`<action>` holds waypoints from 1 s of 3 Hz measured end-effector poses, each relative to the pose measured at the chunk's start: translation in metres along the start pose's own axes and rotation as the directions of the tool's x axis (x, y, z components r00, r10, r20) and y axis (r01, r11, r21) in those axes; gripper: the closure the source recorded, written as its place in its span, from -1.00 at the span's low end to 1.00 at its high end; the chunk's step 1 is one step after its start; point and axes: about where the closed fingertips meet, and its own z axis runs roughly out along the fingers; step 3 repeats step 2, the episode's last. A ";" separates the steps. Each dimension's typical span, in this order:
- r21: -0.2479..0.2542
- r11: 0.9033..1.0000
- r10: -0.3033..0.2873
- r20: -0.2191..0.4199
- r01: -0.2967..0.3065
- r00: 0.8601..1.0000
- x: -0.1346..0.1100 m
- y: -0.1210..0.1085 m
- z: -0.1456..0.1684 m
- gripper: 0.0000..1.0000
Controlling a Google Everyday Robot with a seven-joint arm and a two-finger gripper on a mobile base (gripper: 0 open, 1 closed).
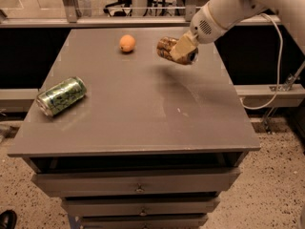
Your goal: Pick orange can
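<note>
The orange can (165, 47), copper-brown and mottled, hangs on its side in the air above the far right part of the grey table (138, 113). My gripper (182, 51) is shut on the orange can, its tan fingers wrapped over the can's right end. The white arm comes in from the upper right. The can's shadow falls on the tabletop below it.
A green patterned can (61, 96) lies on its side near the table's left edge. A small round orange fruit (127, 43) sits at the far middle. Drawers run below the table's front edge. A cable hangs at the right.
</note>
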 end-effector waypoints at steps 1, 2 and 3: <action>-0.018 0.995 -0.094 0.033 0.095 0.995 -0.012 0.003 -0.009 1.00; -0.018 0.995 -0.094 0.033 0.095 0.995 -0.012 0.003 -0.009 1.00; -0.018 0.995 -0.094 0.033 0.095 0.995 -0.012 0.003 -0.009 1.00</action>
